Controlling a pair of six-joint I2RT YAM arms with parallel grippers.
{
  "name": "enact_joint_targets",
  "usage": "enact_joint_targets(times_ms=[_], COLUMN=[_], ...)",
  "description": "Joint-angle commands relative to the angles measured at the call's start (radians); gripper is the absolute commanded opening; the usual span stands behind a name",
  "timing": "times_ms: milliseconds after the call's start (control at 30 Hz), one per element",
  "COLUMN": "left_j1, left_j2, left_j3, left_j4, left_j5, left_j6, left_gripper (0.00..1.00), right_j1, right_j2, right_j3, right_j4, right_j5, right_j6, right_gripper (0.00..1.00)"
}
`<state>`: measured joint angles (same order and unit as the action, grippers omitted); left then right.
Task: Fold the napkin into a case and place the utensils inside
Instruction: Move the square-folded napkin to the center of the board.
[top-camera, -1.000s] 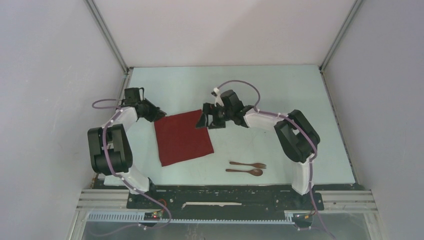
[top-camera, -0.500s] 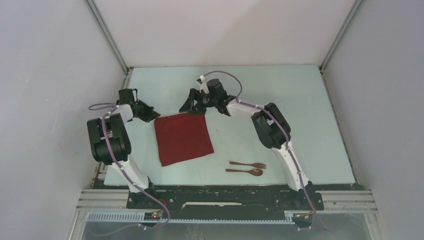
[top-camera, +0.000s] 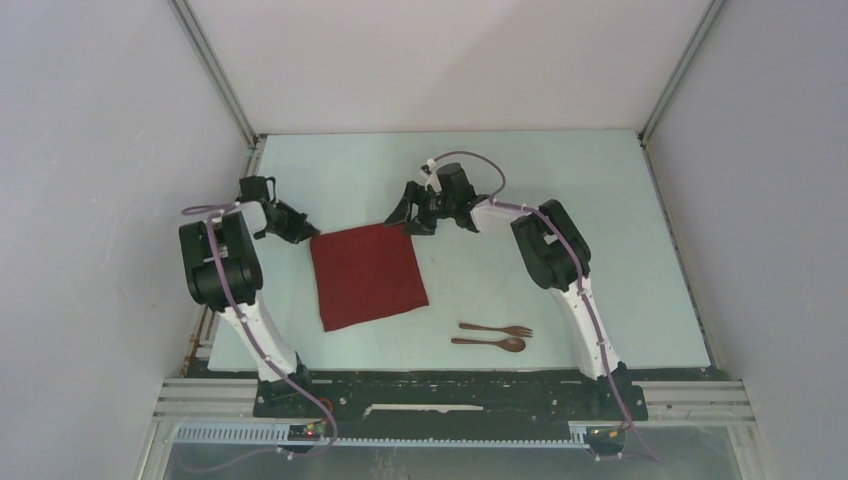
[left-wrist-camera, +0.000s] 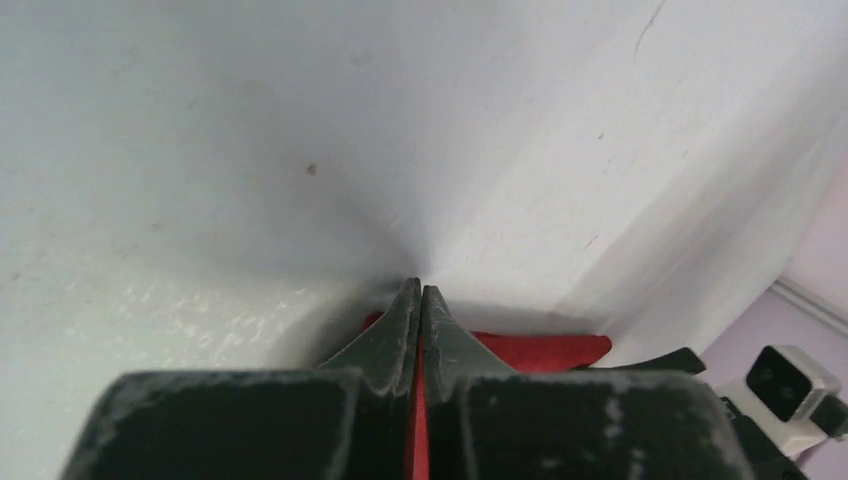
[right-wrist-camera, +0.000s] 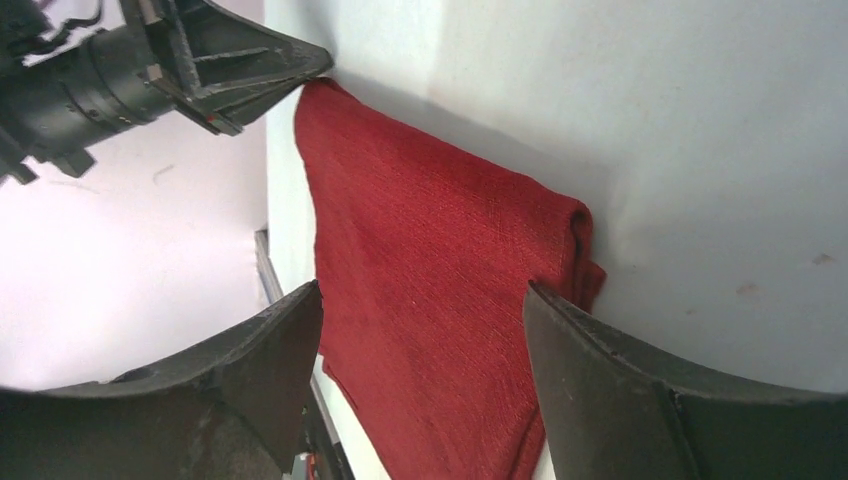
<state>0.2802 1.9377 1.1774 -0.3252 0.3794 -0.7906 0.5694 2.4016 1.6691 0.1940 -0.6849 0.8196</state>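
The dark red napkin (top-camera: 367, 275) lies flat on the table as a folded square. My left gripper (top-camera: 303, 232) sits low at its far left corner, shut on the napkin, and red cloth (left-wrist-camera: 540, 350) shows between and beside the closed left gripper (left-wrist-camera: 419, 285). My right gripper (top-camera: 405, 222) hovers open over the far right corner. In the right wrist view the right gripper (right-wrist-camera: 423, 290) straddles the napkin (right-wrist-camera: 400, 200), with the layered corner by one finger. The utensils, a fork (top-camera: 497, 329) and a spoon (top-camera: 490, 343), lie side by side to the napkin's near right.
The left gripper (right-wrist-camera: 322, 62) shows from the right wrist at the napkin's other far corner. White enclosure walls (top-camera: 120, 150) close in the table on three sides. The arm bases stand on the black rail (top-camera: 440, 395) at the near edge.
The left gripper has closed at the napkin's far left corner. The right gripper moved back to the far right corner, and its jaws narrowed a little.
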Motion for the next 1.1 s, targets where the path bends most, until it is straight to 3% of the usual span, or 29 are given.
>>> enact_joint_targets(times_ms=[0, 133, 233, 333, 500, 667, 733, 933, 1067], left_j1=[-0.002, -0.025, -0.032, -0.032, 0.003, 0.027, 0.029, 0.007, -0.033], left_j2=[-0.061, -0.218, -0.289, -0.284, -0.149, -0.031, -0.014, -0.195, -0.384], left_j3=[0.043, 0.018, -0.047, -0.115, -0.128, -0.038, -0.003, -0.024, -0.069], left_j4=[-0.050, -0.055, -0.019, 0.027, 0.034, -0.061, -0.100, -0.129, -0.165], left_j5=[-0.022, 0.015, 0.063, 0.077, 0.069, 0.002, 0.001, -0.007, -0.005], left_j6=[0.091, 0.098, 0.049, 0.027, 0.027, 0.088, 0.108, 0.145, 0.180], left_gripper=[0.08, 0.33, 0.44, 0.44, 0.25, 0.24, 0.23, 0.38, 0.51], right_j1=[0.001, 0.035, 0.055, 0.058, 0.036, 0.004, -0.003, 0.017, 0.023], right_j2=[-0.093, -0.158, -0.136, -0.075, 0.037, 0.048, 0.022, -0.156, -0.306], right_j3=[0.063, 0.105, 0.145, 0.178, 0.223, 0.175, 0.177, 0.244, 0.046], right_j4=[-0.253, -0.296, -0.266, -0.217, -0.129, -0.164, -0.257, -0.696, -0.763], right_j5=[0.103, 0.110, 0.081, 0.050, 0.000, 0.016, 0.039, 0.222, 0.220], right_j6=[-0.162, -0.188, -0.160, -0.111, -0.043, -0.089, -0.154, -0.395, -0.344], right_gripper=[0.82, 0.87, 0.89, 0.89, 0.89, 0.89, 0.89, 0.93, 0.94])
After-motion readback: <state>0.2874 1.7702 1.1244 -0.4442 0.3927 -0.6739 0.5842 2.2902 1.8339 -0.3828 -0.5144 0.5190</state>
